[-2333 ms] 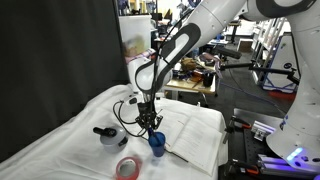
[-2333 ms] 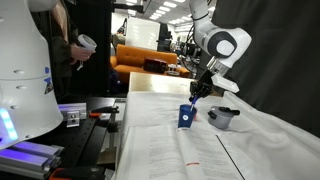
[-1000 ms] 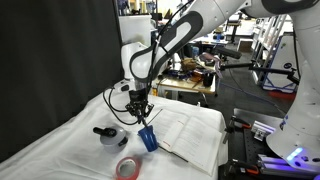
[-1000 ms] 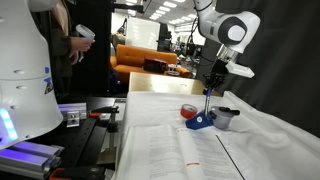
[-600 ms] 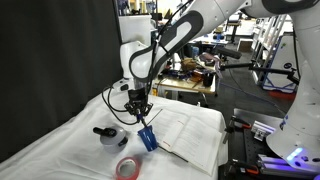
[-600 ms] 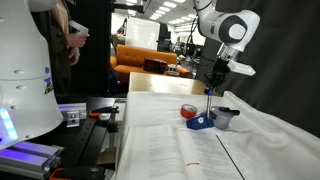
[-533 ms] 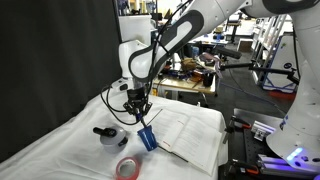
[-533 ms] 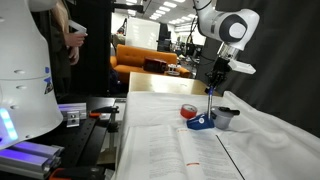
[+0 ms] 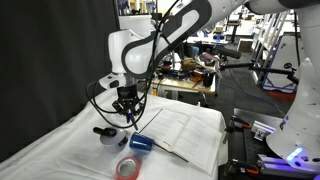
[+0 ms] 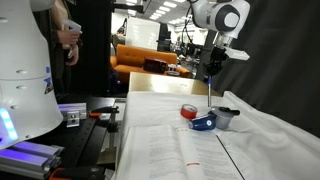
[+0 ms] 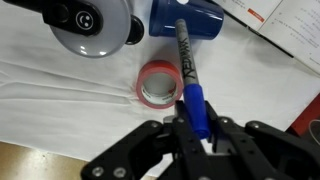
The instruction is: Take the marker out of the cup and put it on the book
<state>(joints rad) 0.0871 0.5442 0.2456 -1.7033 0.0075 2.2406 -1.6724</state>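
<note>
My gripper (image 9: 127,106) (image 10: 210,66) (image 11: 197,126) is shut on the blue capped end of the marker (image 11: 188,70). The marker (image 9: 133,120) (image 10: 208,96) hangs point-down from the jaws, clear of the cup. The small blue cup (image 9: 140,142) (image 10: 203,123) (image 11: 186,18) lies on its side on the white cloth just below the marker tip, at the edge of the book. The open white-paged book (image 9: 188,128) (image 10: 170,150) (image 11: 292,28) lies flat beside the cup.
A pink-red tape ring (image 9: 127,167) (image 10: 189,110) (image 11: 160,83) lies on the cloth close to the cup. A grey round pot with a black top (image 9: 107,134) (image 10: 227,117) (image 11: 95,22) stands next to them. White cloth (image 9: 70,140) covers the table.
The gripper has risen with the marker, and the marker has come out of the cup. The cup, tilted before, now lies on its side.
</note>
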